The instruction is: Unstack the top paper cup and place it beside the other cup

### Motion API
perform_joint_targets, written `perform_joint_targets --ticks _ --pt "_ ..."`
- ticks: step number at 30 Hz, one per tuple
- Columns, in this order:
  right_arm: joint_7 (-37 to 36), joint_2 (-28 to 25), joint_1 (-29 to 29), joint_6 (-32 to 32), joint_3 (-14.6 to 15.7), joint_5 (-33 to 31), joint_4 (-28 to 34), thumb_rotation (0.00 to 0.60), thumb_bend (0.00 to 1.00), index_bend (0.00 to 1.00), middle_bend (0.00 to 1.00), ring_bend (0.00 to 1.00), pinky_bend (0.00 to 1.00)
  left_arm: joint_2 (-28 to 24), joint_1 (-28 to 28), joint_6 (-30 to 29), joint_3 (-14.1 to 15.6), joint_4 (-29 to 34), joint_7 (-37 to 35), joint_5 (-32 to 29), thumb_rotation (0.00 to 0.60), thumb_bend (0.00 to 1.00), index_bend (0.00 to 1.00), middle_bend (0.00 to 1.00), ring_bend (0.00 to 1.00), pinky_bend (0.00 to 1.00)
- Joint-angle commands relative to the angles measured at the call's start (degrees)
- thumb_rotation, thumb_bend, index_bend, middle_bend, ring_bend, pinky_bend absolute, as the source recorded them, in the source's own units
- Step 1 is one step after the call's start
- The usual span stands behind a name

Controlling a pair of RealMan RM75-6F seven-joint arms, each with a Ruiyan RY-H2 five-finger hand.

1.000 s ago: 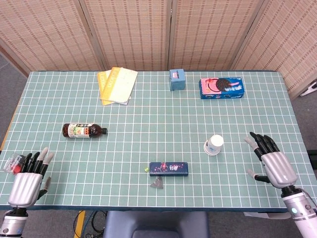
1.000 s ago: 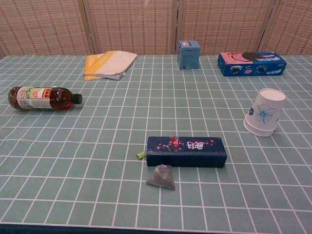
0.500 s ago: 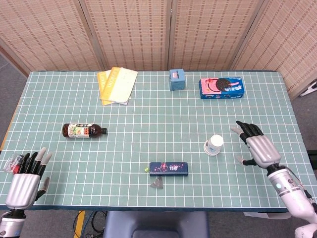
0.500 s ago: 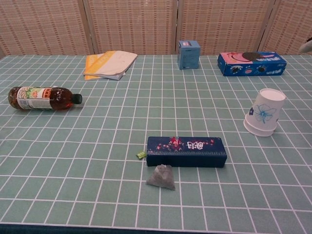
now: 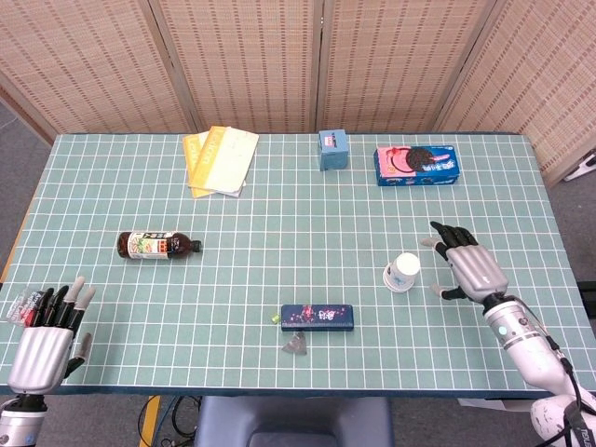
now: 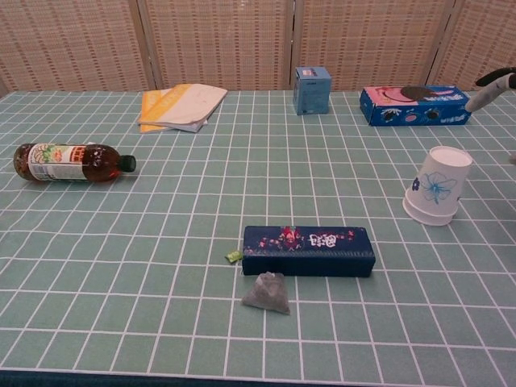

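Note:
The stacked white paper cups (image 5: pixel 402 272) with a blue flower print stand upside down on the green grid table, right of centre; the chest view shows the cup stack (image 6: pixel 438 185) at its right side. My right hand (image 5: pixel 465 263) hovers just right of the cups with fingers spread, holding nothing and apart from them. Several of its fingertips (image 6: pixel 493 84) reach into the chest view at the right edge. My left hand (image 5: pixel 48 332) rests open at the table's near-left corner, far from the cups.
A dark blue pencil case (image 5: pixel 318 317) and a grey tea bag (image 5: pixel 296 345) lie near the front centre. A tea bottle (image 5: pixel 156 245) lies on its side at left. Yellow booklets (image 5: pixel 219 159), a small blue box (image 5: pixel 332 149) and an Oreo box (image 5: pixel 417 165) sit along the back.
My right hand has moved forward and leftward, closing in on the cups from the right. Its fingertips now enter the chest view. My left hand drifted slightly back toward the corner.

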State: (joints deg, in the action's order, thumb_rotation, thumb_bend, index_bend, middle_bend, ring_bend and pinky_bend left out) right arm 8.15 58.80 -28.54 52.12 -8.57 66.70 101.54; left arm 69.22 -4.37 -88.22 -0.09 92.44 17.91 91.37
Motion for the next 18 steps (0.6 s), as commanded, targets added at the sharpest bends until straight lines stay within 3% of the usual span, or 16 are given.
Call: perform_joint_targets --ticks 1,18 --pt "0.8 0.7 -0.7 -0.6 0.1 -1.0 -0.4 0.600 0.24 0.19 0.00 0.00 0.00 0.0 0.0 0.0 0.0 0.0 0.0 0.0 0.600 0.49 0.00 0.00 0.00 0.00" --pt "2.3 3.5 -3.6 -2.5 0.7 -5.0 -2.7 0.600 0.24 0.19 0.00 0.00 0.00 -0.4 0.3 -0.3 0.0 0.3 -0.7 0.2 0.600 0.49 0.00 0.00 0.00 0.00"
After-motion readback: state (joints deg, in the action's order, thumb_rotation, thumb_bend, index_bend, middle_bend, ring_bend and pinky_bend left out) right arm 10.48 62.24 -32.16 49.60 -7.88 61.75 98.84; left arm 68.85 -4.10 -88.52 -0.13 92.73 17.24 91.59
